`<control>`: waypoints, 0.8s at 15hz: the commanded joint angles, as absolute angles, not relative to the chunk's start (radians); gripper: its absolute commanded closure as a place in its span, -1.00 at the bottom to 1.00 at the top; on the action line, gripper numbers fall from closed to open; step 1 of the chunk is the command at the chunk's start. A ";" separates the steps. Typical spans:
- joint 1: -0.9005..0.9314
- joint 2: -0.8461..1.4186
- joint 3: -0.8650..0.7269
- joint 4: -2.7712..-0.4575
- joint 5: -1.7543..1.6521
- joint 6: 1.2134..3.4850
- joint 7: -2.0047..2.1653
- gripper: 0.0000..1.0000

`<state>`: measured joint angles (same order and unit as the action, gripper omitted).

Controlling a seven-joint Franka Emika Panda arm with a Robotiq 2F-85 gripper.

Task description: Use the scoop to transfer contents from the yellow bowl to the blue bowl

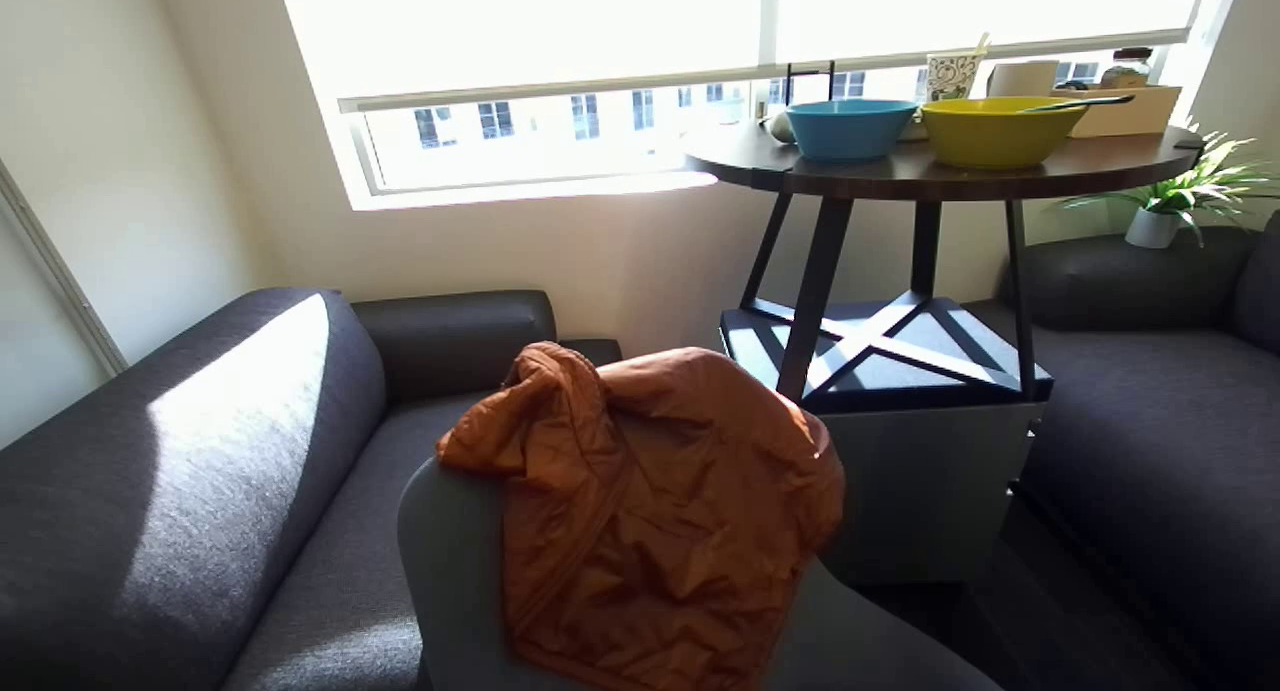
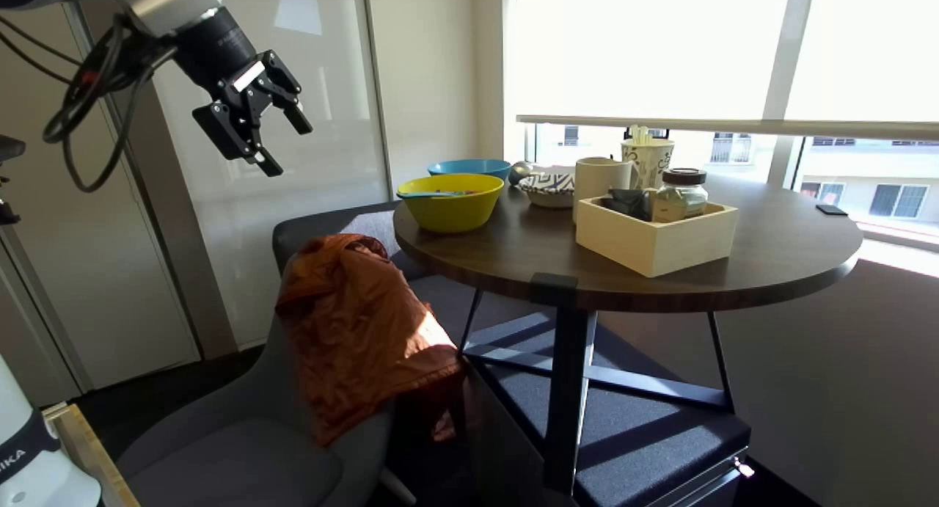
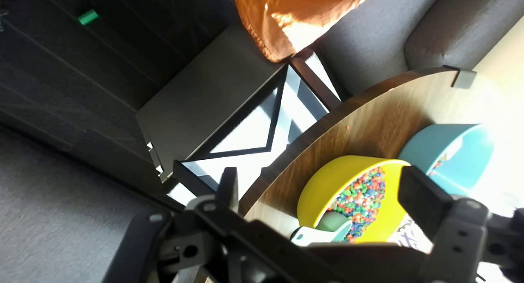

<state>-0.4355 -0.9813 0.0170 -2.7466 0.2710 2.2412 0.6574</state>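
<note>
the tool (image 3: 320, 185) hangs spread wide, well apart from the scoop (image 3: 323, 234) in the yellow bowl (image 2: 453, 208).

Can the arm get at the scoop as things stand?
Probably yes. The tool is open with nothing in it, and the scoop sticks out over the rim of the yellow bowl, nothing seen lying across it. Reach is hard to judge.

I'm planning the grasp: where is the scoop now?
In the wrist view, low and right of centre, the scoop sits in the yellow bowl with the colourful pieces, its handle crossing the rim.
</note>
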 commanded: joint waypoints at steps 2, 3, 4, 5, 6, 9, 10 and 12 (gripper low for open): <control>-0.411 -0.899 0.013 -2.747 0.291 2.462 0.693 -1.00; -0.418 -0.876 0.015 -2.747 0.282 2.509 0.697 -1.00; -0.420 -0.846 0.011 -2.747 0.277 2.545 0.699 -1.00; -0.412 -0.818 0.000 -2.748 0.283 2.552 0.699 -1.00; -0.398 -0.789 -0.016 -2.748 0.291 2.547 0.692 -1.00; -0.374 -0.699 -0.048 -2.749 0.308 2.606 0.676 -1.00; -0.369 -0.673 -0.055 -2.750 0.312 2.645 0.677 -1.00; -0.357 -0.620 -0.073 -2.750 0.325 2.752 0.674 -1.00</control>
<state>-0.3849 -0.6962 -0.0471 -2.7506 0.2875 2.6224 0.6799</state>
